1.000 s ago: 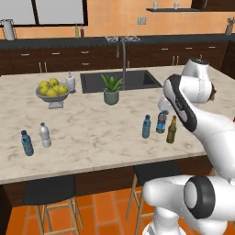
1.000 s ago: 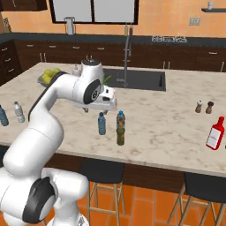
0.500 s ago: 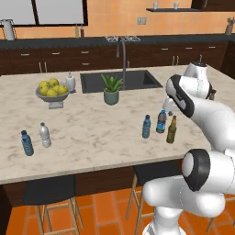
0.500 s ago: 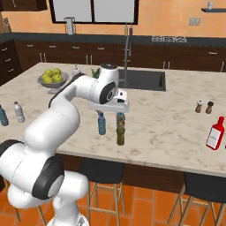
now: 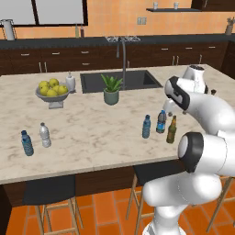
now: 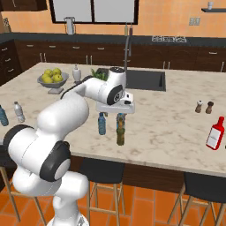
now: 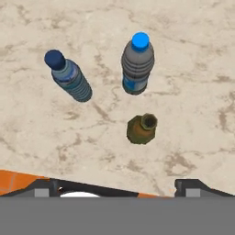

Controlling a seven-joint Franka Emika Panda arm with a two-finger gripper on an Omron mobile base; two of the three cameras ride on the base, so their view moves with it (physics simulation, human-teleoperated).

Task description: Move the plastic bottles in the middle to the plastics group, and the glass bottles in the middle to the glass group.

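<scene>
Orange walls [image 5: 114, 18], seemingly tiled floor [image 5: 110, 209]

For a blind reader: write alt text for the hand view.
Looking straight down on a marble counter, three upright bottles stand apart: a light blue bottle with a dark blue cap, a dark bottle with a bright blue cap, and a small olive-green glass bottle nearest the camera.

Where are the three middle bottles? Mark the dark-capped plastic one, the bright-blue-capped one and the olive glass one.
Dark-capped plastic bottle [image 7: 69, 77], hand view: on its ribbed body.
Bright-blue-capped plastic bottle [image 7: 137, 64], hand view: on its shoulder below the cap.
Olive glass bottle [image 7: 142, 129], hand view: on its shoulder beside the mouth.
</scene>
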